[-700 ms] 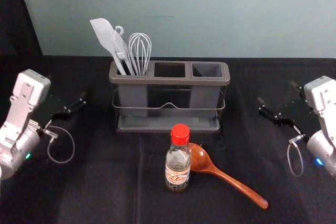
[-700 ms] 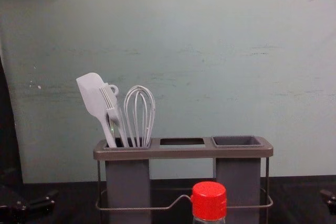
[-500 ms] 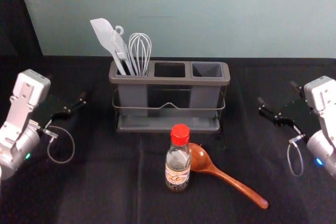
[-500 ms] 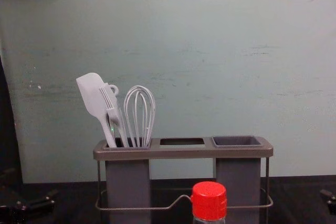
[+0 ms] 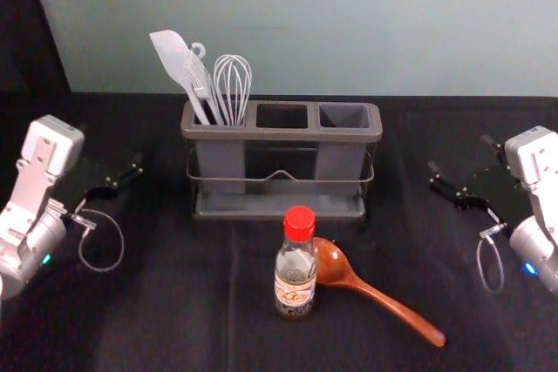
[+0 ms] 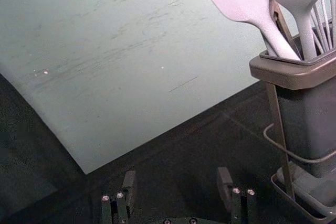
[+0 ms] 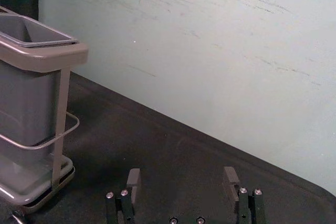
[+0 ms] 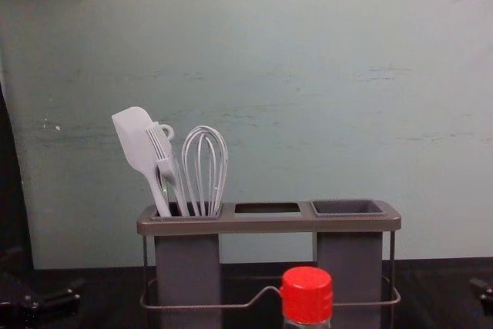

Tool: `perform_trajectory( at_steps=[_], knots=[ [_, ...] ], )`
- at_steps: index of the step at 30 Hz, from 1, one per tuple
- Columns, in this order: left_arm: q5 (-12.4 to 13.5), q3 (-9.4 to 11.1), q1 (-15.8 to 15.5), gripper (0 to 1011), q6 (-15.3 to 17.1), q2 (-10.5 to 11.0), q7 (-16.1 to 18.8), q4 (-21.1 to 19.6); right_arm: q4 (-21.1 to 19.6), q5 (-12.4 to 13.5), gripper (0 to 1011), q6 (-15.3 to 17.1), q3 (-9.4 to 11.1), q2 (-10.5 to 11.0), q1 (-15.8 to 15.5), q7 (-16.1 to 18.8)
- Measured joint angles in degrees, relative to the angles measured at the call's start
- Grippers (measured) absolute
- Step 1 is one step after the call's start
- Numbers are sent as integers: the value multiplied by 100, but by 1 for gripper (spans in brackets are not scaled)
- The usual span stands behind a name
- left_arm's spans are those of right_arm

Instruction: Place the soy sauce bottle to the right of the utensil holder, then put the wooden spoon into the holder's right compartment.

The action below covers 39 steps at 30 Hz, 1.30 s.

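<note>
In the head view the soy sauce bottle (image 5: 296,278) stands upright in front of the utensil holder (image 5: 281,135). Right of the bottle lies the wooden spoon (image 5: 377,294), its bowl close beside the bottle and its handle slanting toward the front right. The holder's right compartment (image 5: 344,117) is empty. My left gripper (image 5: 112,172) is left of the holder, and my right gripper (image 5: 459,168) is right of it. Both wrist views show open fingers with nothing between them, at the left gripper (image 6: 177,184) and the right gripper (image 7: 182,184). The bottle's red cap (image 8: 306,295) rises in the chest view.
A white spatula (image 5: 180,64), a brush and a whisk (image 5: 232,89) stand in the holder's left compartment. Behind the dark table (image 5: 174,320) is a pale wall. Dark table surface lies between each gripper and the holder.
</note>
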Motion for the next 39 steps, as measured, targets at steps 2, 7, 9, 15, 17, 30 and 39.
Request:
perform_trajectory(
  at_steps=[2, 7, 9, 15, 17, 30, 39],
  knots=[
    [0, 0, 0, 1000, 0, 0, 0, 0, 0, 0, 1003, 0, 0, 0, 0, 0],
    [0, 0, 0, 1000, 0, 0, 0, 0, 0, 0, 1003, 0, 0, 0, 0, 0],
    [0, 0, 0, 1000, 0, 0, 0, 0, 0, 0, 1003, 0, 0, 0, 0, 0],
    [0, 0, 0, 1000, 0, 0, 0, 0, 0, 0, 1003, 0, 0, 0, 0, 0],
    [0, 0, 0, 1000, 0, 0, 0, 0, 0, 0, 1003, 0, 0, 0, 0, 0],
    [0, 0, 0, 1000, 0, 0, 0, 0, -857, -334, 1003, -37, 218, 200, -797, -251],
    [0, 0, 0, 1000, 0, 0, 0, 0, -1674, -386, 1003, -297, 378, 385, -1578, -300]
  ],
)
